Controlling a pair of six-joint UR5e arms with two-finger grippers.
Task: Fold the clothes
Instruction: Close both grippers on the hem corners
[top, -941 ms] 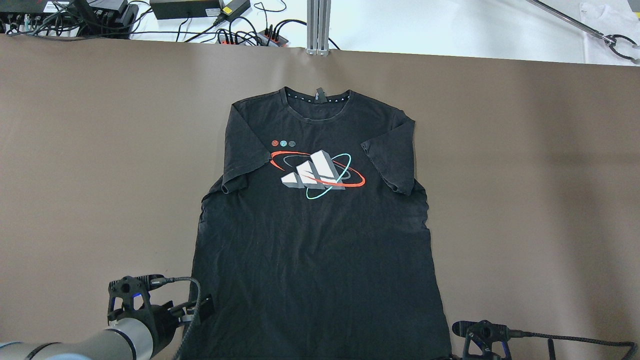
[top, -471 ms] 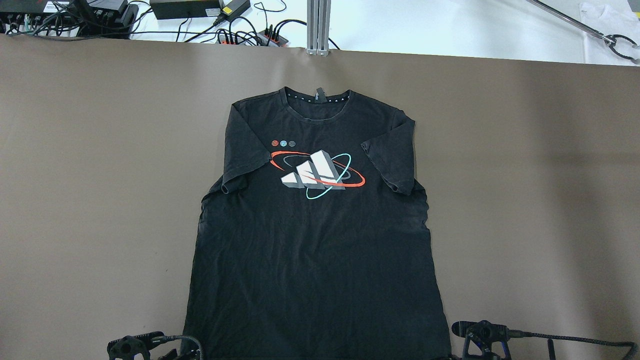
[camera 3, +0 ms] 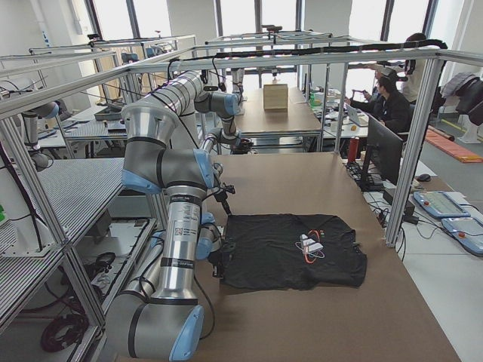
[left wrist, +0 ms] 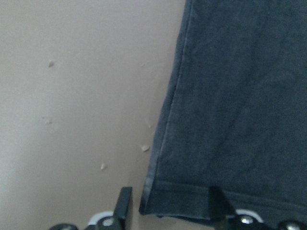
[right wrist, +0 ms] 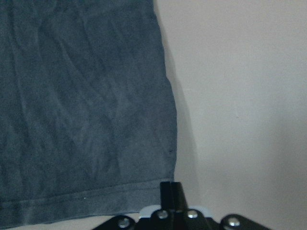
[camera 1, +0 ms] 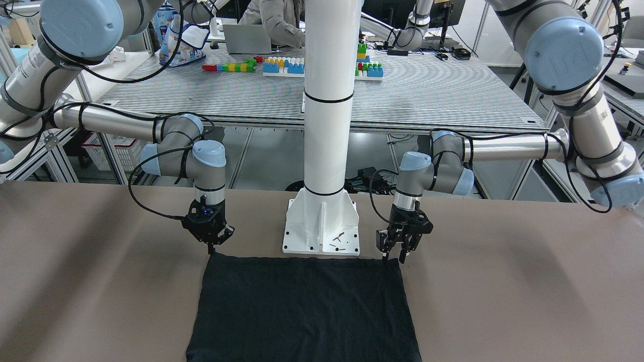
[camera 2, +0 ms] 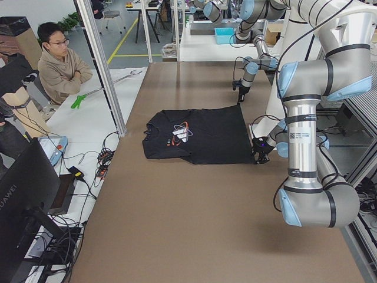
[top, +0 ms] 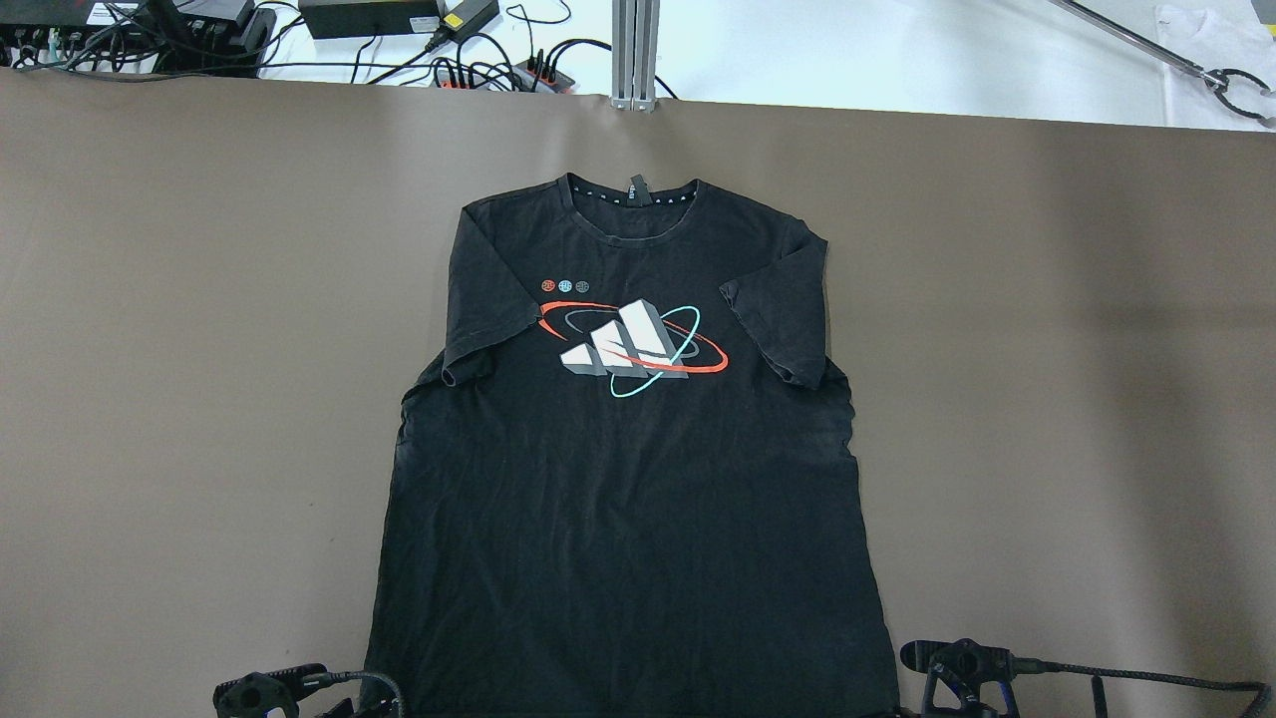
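The black shirt (top: 618,479) is lying flat and face up on the brown table (top: 199,299), and both tools are sitting at its near edge, one at each hem corner. From either tool the shirt is stretching straight ahead: its long axis is running from the hem under the fingertips out to the collar (top: 634,204) at the far end, with both sleeves lying folded in over the chest.

The left gripper (left wrist: 171,211) is standing wide, its two fingers (left wrist: 125,203) straddling the hem corner, one out on bare table just beside the side seam and the other over the cloth. Nothing is being pinched there yet.

The right gripper (right wrist: 171,194) is showing its fingers pressed narrow together right at the other hem corner. Whether cloth is lying between them I cannot tell, since the tips are covering the corner itself.

Each arm is sitting nearest its own corner, so neither is needing to reach across. The coming move is likely turning on that layout: once both corners are being held, the hem would be travelling forward, away from the tools and along the shirt's length toward the collar.
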